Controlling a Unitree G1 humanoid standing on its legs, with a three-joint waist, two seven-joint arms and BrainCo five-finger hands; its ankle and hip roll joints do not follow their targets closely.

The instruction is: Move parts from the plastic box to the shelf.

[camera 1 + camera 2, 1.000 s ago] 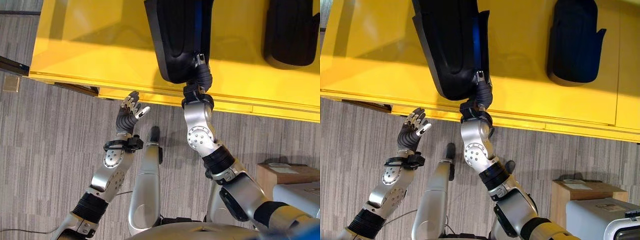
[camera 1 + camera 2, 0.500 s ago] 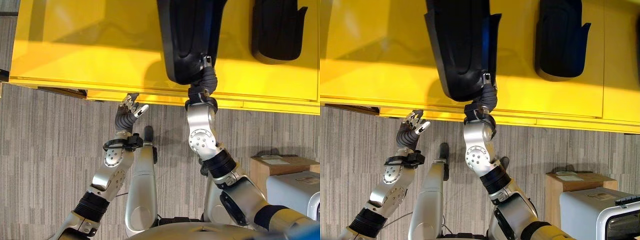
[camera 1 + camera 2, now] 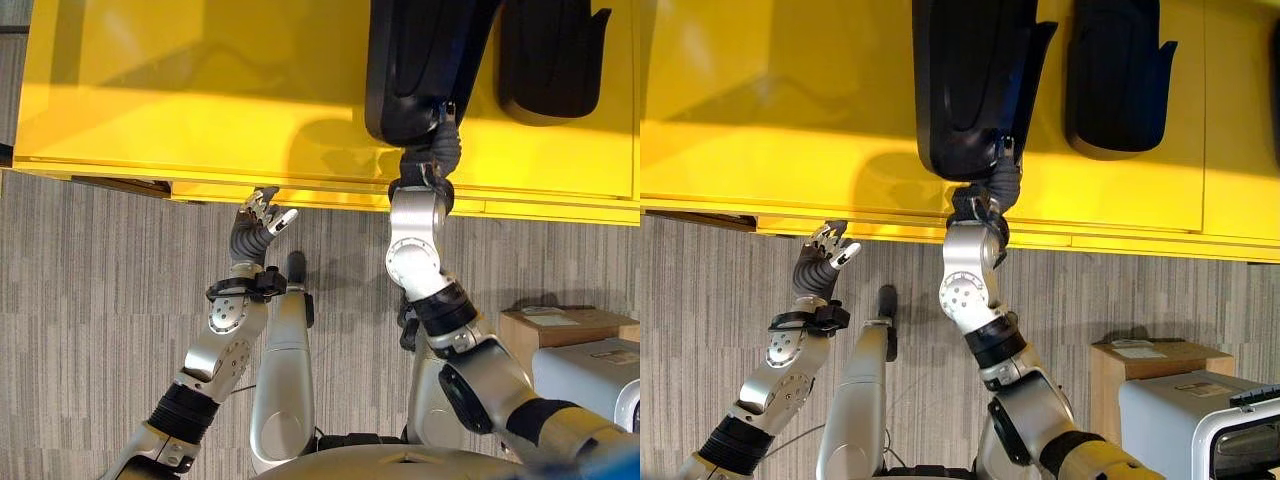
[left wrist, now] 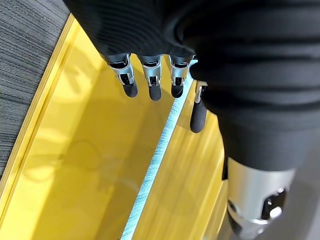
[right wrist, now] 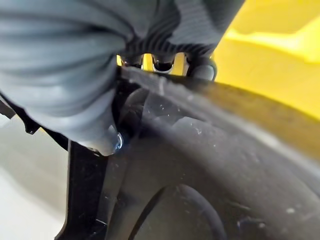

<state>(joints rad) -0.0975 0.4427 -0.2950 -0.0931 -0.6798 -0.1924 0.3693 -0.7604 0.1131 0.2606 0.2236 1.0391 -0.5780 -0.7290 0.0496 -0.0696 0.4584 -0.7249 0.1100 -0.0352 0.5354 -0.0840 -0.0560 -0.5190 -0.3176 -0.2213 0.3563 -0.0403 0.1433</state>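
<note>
The right robot hand, clamped on the large black part, has carried it rightward over the yellow shelf, nearly beside another part; left robot hand idles open.

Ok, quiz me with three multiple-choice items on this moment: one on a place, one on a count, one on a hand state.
1. The part in the right robot hand is over:
A. the shelf
B. the floor
C. the cardboard box

2. Black parts in the right eye view:
A. one
B. three
C. four

3. The left robot hand is:
A. gripping a part
B. open
C. pressing the grey case

Answers:
1 A: the held part overlaps the yellow shelf.
2 B: the held one, a second part lying on the shelf and a third at the right edge.
3 B: fingers straight, holding nothing.
</note>
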